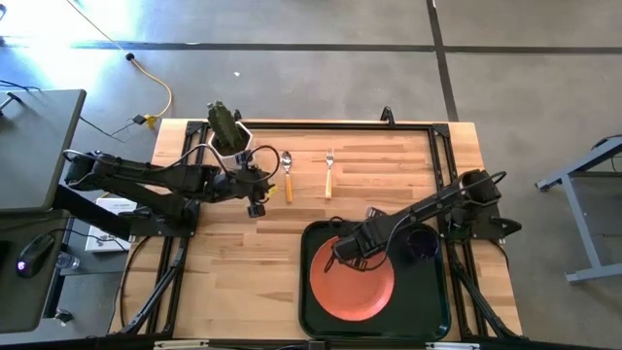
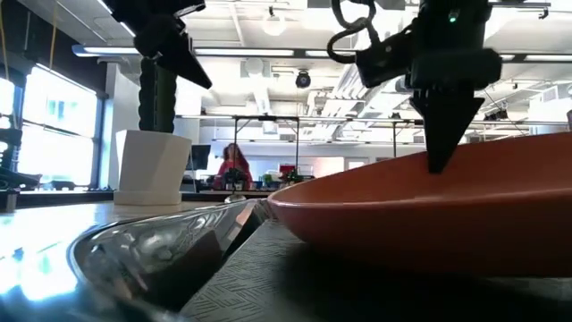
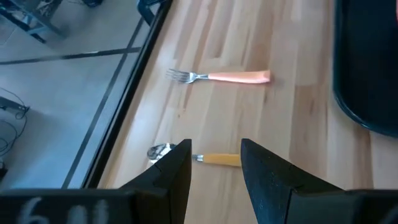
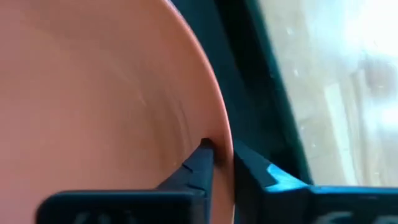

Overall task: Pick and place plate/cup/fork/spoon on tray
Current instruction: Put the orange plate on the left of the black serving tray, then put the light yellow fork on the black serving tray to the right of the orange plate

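The orange-coral plate (image 1: 352, 284) lies in the dark green tray (image 1: 432, 316) at the table's near right. The dark purple cup (image 1: 421, 243) stands in the tray's far right part. My right gripper (image 1: 340, 251) is shut on the plate's far-left rim. The spoon (image 1: 287, 175) and the fork (image 1: 329, 173) lie flat on the wood at the far middle. My left gripper (image 1: 258, 204) hovers open just left of and nearer than the spoon. In the left wrist view the spoon (image 3: 158, 151) shows between its fingers (image 3: 214, 168), with the fork (image 3: 217, 76) beyond. My right gripper pinches the plate's rim (image 4: 225, 146) between its two fingers, one finger (image 4: 198, 163) inside the plate and one outside. The fingers come from above, pointing down (image 2: 442, 134). The plate's underside rests on the tray floor (image 2: 375, 286).
A white pot with a green cactus (image 1: 229, 136) stands at the table's far left, close behind my left arm. Bare wood lies between the cutlery and the tray. The tray's raised rim (image 2: 134, 255) rises beside the plate.
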Tool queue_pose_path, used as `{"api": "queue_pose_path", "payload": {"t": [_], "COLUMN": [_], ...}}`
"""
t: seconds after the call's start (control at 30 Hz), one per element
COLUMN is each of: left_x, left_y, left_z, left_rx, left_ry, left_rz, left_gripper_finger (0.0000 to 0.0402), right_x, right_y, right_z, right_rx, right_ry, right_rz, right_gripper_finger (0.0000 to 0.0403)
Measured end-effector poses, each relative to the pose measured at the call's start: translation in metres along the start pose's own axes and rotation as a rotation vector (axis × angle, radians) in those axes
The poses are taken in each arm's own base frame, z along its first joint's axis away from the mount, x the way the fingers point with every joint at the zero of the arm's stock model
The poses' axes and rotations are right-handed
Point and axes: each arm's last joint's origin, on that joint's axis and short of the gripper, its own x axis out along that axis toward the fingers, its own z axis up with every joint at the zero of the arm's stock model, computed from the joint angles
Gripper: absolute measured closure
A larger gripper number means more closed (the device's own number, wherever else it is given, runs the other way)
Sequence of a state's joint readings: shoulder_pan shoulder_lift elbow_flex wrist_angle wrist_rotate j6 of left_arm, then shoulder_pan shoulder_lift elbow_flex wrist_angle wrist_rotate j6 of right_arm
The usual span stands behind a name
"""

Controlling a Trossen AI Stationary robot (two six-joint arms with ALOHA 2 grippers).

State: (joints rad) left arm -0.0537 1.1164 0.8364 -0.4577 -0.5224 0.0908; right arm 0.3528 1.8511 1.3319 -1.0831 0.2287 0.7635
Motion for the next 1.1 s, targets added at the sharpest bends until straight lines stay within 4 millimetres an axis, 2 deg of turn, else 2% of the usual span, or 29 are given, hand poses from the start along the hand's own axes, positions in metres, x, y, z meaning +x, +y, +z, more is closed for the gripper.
{"api": "queue_pose_path", "payload": {"t": [0.23,0.33,0.43,0.5,0.57,0.63,0.7,0.8,0.9,1.03,1.1], "left_x": [0.013,0.02,0.018,0.012,0.009,0.01,0.013,0.026,0.038,0.053,0.056], "left_y": [0.0,0.001,0.011,0.02,0.025,0.026,0.026,0.023,0.021,0.022,0.027], "left_z": [-0.006,-0.007,0.008,0.019,0.024,0.024,0.022,0.01,-0.004,-0.025,-0.029], "left_rx": [-0.005,-0.021,-0.04,-0.09,-0.123,-0.132,-0.15,-0.134,-0.15,-0.225,-0.287], "left_ry": [-0.08,-0.167,-0.319,-0.412,-0.465,-0.465,-0.465,-0.448,-0.45,-0.422,-0.431], "left_rz": [0.042,0.075,0.139,0.177,0.192,0.192,0.178,0.131,0.129,0.192,0.246], "left_gripper_finger": [0.0275,0.0275,0.0275,0.0275,0.0275,0.0275,0.0275,0.0275,0.0275,0.0275,0.0275], "right_x": [-0.019,-0.038,-0.079,-0.114,-0.146,-0.168,-0.177,-0.167,-0.135,-0.073,-0.048], "right_y": [-0.006,-0.016,-0.044,-0.07,-0.091,-0.104,-0.112,-0.12,-0.126,-0.13,-0.136], "right_z": [0.001,0.0,0.014,0.029,0.04,0.043,0.042,0.037,0.037,0.063,0.081], "right_rx": [0.13,0.099,0.096,0.187,0.304,0.353,0.367,0.412,0.549,0.889,0.921], "right_ry": [-0.073,-0.108,-0.142,-0.206,-0.32,-0.422,-0.492,-0.544,-0.578,-0.758,-0.813], "right_rz": [0.0,-0.105,-0.222,-0.262,-0.224,-0.185,-0.22,-0.355,-0.433,-0.335,-0.244], "right_gripper_finger": [0.0271,0.0247,0.0236,0.0234,0.0234,0.0234,0.0234,0.0234,0.0234,0.0234,0.0234]}}
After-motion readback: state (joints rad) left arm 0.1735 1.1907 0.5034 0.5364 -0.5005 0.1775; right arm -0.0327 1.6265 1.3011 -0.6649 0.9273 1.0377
